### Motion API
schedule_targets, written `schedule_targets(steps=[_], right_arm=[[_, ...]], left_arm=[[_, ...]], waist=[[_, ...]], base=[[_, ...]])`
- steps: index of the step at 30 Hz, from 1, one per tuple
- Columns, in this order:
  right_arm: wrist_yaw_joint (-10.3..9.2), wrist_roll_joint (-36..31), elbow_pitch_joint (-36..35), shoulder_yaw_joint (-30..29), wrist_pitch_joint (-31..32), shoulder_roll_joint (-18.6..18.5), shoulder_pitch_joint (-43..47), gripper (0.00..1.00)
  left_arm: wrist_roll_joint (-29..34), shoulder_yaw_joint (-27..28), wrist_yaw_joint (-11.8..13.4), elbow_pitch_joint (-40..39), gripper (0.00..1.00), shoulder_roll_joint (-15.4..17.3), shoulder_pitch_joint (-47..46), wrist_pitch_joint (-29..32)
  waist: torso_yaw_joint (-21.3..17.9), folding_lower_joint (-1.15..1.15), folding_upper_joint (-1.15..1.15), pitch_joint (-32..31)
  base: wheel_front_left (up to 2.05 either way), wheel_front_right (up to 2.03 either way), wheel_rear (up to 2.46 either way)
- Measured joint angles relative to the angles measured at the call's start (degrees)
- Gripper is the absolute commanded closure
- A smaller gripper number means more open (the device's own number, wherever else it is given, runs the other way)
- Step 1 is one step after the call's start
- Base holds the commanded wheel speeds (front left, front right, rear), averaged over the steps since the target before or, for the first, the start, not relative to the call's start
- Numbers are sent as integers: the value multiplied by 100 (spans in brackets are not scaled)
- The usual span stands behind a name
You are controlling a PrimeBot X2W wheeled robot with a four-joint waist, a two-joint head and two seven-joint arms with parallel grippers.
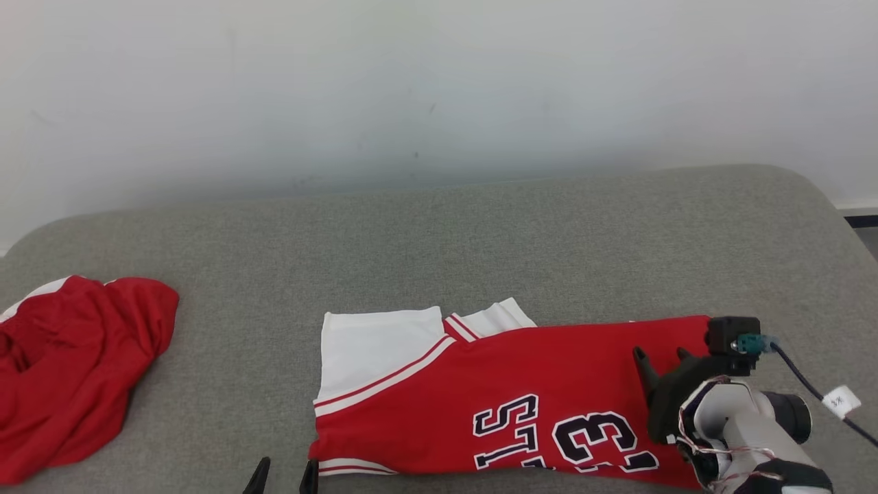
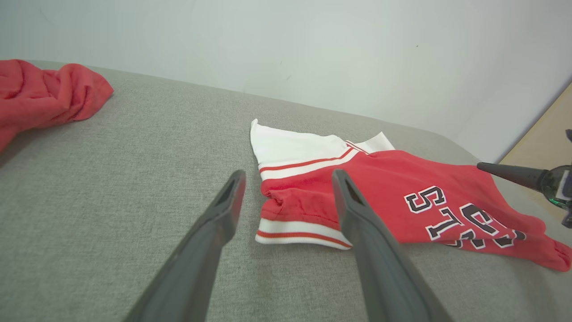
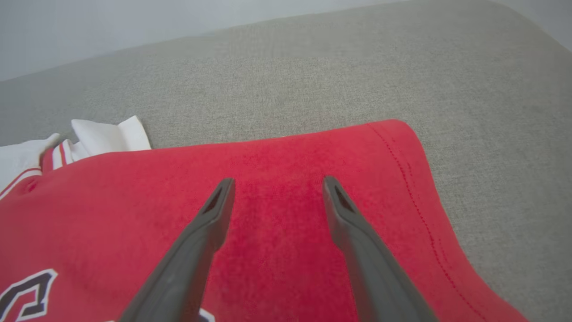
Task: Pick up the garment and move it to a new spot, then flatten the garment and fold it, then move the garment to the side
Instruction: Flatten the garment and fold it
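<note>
The right end effector (image 1: pixel 660 355) is held wide with nothing between its fingers. It is poised over the red right-hand end of the jersey (image 1: pixel 521 370), just inside the stitched hem (image 3: pixel 413 179); whether the tips touch the cloth cannot be told. The left end effector (image 2: pixel 286 179) is likewise spread wide and empty, set low at the near edge, with the white striped band (image 2: pixel 299 230) at the jersey's left end seen between its fingers. The jersey lies at the front middle of the bench (image 1: pixel 480 233) as a long band with its lettering upward. A lengthwise fold is therefore judged done, and a crosswise fold or the shift aside is judged to be in hand. For a clean result, both layers should be pinched near the corners at each end and lifted together and level, and the small ruck beside the striped band should be smoothed out first. The white flap (image 1: pixel 497 317) showing at the far edge should be brought into line. Open room is offered behind the jersey and between it and the crumpled red cloth (image 1: pixel 75 370) at the far left. On the right, little bare bench is left before the rounded rim, so that side is best avoided.
</note>
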Motion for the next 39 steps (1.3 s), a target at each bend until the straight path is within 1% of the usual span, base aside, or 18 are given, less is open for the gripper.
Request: schedule_targets(steps=[3,7,12,17,21,25,27,28,29,30,34,37,39], right_arm=[[0,73,471,81,399,-94,-379,0],[0,-80,1002,-4,592,-307,-867,0],[0,-501,1597,-409,401,-555,-1297,0],[0,-834,2069,-850,223,-627,-1545,0],[0,-1107,2230,-1182,88,-708,-1669,0],[0,-1540,2281,-1584,-115,-848,-1739,0],[-1,-1693,2310,-1760,-111,-802,-1745,0],[-1,-1764,2324,-1828,-70,-755,-1745,16],[-1,-1825,2335,-1898,-71,-701,-1745,57],[-1,-1904,2340,-1963,-70,-656,-1746,100],[-1,-2135,2347,-2197,-64,-541,-1746,100],[-1,-2427,2090,-2292,-435,-371,-1816,100],[-1,-2549,1944,-2263,-655,-168,-1914,100]], left_arm=[[7,-24,-15,47,0,0,-35,0],[15,-35,-26,68,0,0,-147,0],[23,-44,-67,81,0,0,-250,0],[34,-37,-77,87,0,1,-307,0],[59,-23,-115,84,0,0,-365,0],[66,-16,-121,88,0,1,-387,0],[66,-16,-123,91,0,0,-415,0],[66,-11,-125,97,0,0,-435,0],[65,-3,-125,99,0,1,-453,0],[65,2,-125,100,0,1,-458,0],[49,4,-123,109,0,0,-458,0],[29,10,-110,113,0,0,-459,0],[18,21,-83,114,0,1,-458,0]], waist=[[91,0,0,79],[183,1,0,234],[286,1,0,425],[372,1,0,577],[411,1,0,678],[427,1,1,750],[429,1,0,768],[427,0,0,774],[422,0,1,777],[416,1,1,778],[401,0,0,755],[386,0,1,701],[369,0,0,669]], base=[[0,0,0],[0,0,0],[0,0,0],[0,0,0],[0,0,0],[0,0,0],[0,0,0],[0,0,0],[0,0,0],[0,0,0],[0,0,0],[0,0,0],[0,0,0]])
